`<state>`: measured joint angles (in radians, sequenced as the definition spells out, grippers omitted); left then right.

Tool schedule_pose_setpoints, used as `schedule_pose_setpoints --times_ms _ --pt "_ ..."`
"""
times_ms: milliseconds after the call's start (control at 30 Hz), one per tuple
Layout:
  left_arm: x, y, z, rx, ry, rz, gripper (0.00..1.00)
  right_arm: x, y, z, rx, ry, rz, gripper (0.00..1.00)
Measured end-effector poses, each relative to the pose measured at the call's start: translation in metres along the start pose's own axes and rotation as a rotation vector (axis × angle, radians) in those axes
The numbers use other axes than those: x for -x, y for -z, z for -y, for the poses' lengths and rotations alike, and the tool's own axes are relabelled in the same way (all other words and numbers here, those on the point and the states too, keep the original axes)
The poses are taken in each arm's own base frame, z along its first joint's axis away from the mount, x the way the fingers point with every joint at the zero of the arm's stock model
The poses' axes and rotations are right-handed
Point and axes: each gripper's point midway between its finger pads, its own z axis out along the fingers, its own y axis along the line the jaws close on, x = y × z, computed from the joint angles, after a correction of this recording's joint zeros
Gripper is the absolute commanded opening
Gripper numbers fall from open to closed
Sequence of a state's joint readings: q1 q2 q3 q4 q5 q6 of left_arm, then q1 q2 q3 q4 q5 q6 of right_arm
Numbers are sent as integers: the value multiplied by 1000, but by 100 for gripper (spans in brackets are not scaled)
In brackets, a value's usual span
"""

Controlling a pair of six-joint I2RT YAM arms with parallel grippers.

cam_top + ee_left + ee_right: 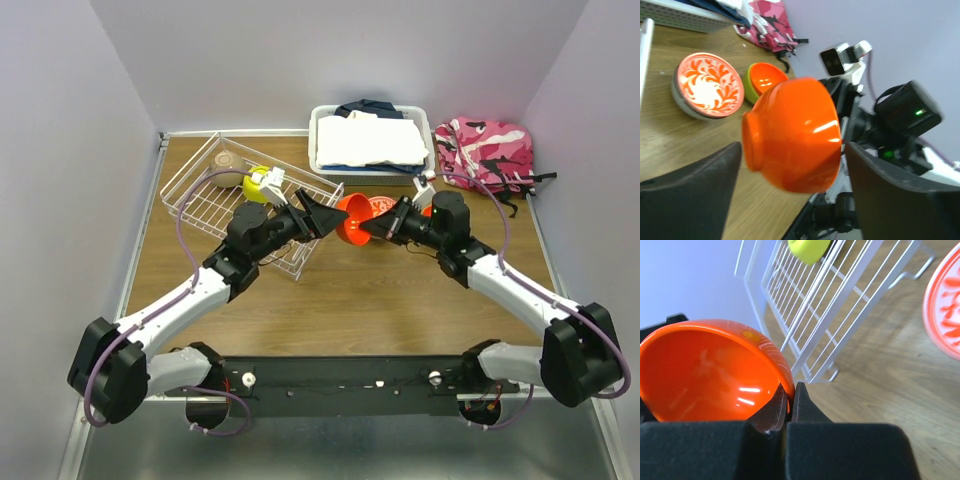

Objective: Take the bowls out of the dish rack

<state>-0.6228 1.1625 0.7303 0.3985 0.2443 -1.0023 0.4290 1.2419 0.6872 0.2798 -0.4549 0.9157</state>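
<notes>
The orange bowl (350,220) is hanging tipped on its side over the table (380,290), just off the right end of the rack (205,205), with its mouth facing the right arm and its foot facing the left one. The right gripper (788,397) is pinching the bowl's rim, one finger inside and one outside, clamped tight on the wall. The left gripper (318,213) is sitting at the other side of the bowl with its fingers (690,195) spread wide on either flank (whether they are touching it I cannot tell). In the rack a yellow bowl (255,186) is lying near the middle and a taupe bowl (225,160) is sitting toward the far end. On the table just behind the held bowl, a patterned bowl (707,85) is standing upright, and beside it a second orange bowl (767,79) is nesting in a lime bowl (751,82). Farther back, a white bin (322,150) of folded cloth is standing next to a pink camouflage bag (485,150).
</notes>
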Motion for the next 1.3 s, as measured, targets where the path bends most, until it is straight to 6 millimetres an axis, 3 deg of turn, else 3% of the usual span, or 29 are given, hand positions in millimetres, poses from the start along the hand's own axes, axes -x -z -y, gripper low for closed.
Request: schedule_pose_setpoints --times_ms 200,433,467,633,767,867,933,1133,1300 --pt "12 19 -9 81 -119 60 99 29 8 -6 -131 89 49 1" --pt "41 55 -25 269 -298 161 99 70 30 12 -431 218 111 1" --pt "46 63 -33 331 -346 164 99 77 34 18 -487 237 122 1" --pt "75 97 -25 438 -502 217 99 104 53 58 -736 272 121 1" --pt "98 133 -22 531 -629 279 99 126 79 105 -915 226 113 1" --pt "106 152 -31 604 -693 320 99 136 102 135 -1010 169 111 1" --pt "103 163 -47 661 -723 325 99 142 119 155 -1068 126 109 1" --pt "91 166 -79 750 -766 258 99 146 138 184 -1116 50 104 1" --pt "93 171 -82 769 -777 265 99 128 138 208 -1112 -12 46 1"
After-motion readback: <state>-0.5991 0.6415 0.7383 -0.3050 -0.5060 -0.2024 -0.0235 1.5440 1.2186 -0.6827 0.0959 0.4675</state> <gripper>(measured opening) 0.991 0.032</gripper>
